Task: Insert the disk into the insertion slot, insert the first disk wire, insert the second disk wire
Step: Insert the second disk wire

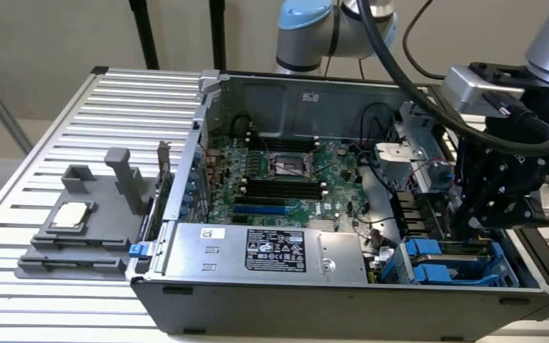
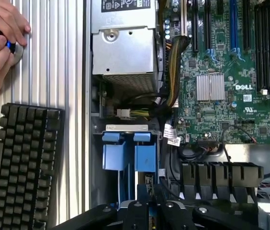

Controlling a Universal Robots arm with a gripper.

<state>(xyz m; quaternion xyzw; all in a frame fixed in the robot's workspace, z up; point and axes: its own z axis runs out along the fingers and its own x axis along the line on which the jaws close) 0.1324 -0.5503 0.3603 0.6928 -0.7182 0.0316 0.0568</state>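
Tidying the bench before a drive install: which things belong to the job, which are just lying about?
Job: grey drive cage with blue plastic tabs; shut black claw.
Lying about: black keyboard; grey stepped fixture block; silver power-supply box.

The tabletop [image 1: 112, 93] is pale, ribbed silver. The insertion slot [image 1: 456, 261] shows grey metal with bright blue tabs. The motherboard [image 1: 284, 179] is green, the power-supply box [image 1: 255, 250] silver with a black label, the fixture block [image 1: 83, 229] grey, the keyboard [image 2: 22, 163] black.
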